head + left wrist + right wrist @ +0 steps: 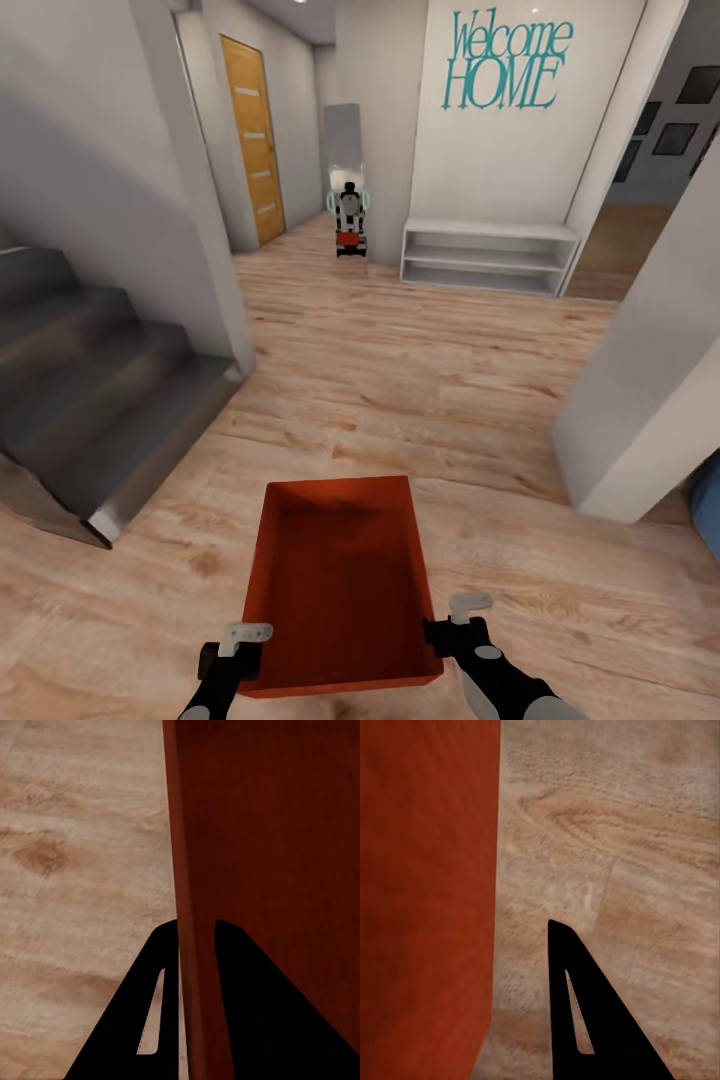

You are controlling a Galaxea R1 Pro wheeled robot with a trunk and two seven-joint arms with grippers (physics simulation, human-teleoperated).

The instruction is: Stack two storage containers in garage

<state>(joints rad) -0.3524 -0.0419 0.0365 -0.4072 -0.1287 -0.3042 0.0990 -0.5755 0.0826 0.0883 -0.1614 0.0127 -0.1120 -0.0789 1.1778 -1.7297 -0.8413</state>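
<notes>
Because 1 tub [340, 585] must ride level over the wood floor [420, 380], the left gripper [196, 937] pinches its left wall, while the right gripper [440, 632] meets the opposite wall, grip unclear.

Light wood planks [420, 380] run down the hall to a white wall lettered "Welcome HOME" [507, 62] in teal, with a low white shelf [488, 256] at its foot. Grey stairs [90, 390] climb at the left beside a pale wall [90, 130], an orange door [255, 140] stands further down, and a tall mirror [343, 150] leans at the far end. At right a white pillar [650, 380] stands beside an opening onto a grey wall with dark frames [680, 110].
</notes>
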